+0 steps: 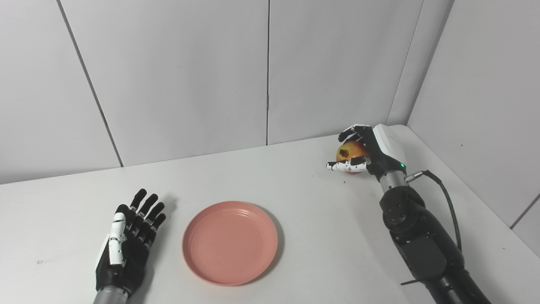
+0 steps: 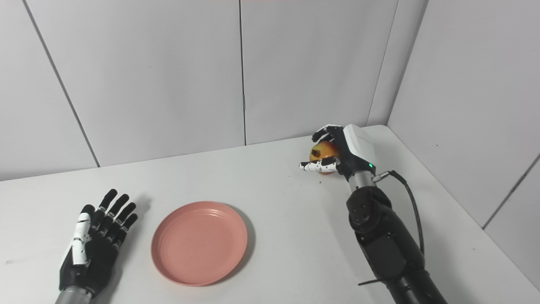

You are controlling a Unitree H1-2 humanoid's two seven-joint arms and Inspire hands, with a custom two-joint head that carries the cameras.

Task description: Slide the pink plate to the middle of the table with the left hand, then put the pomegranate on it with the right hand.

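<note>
Near the far right corner, the pomegranate (image 1: 351,153) is clasped by the right hand (image 1: 366,153). The left hand (image 1: 126,245) is laid flat, fingers spread, beside the plate (image 1: 230,242).

The pink plate (image 1: 230,242), round and shallow with ringed grooves, is lying flat and empty near the table's front middle. The pomegranate (image 1: 351,153), yellow-orange with a dark crown patch, is held far right in the right hand, well apart from it.
</note>
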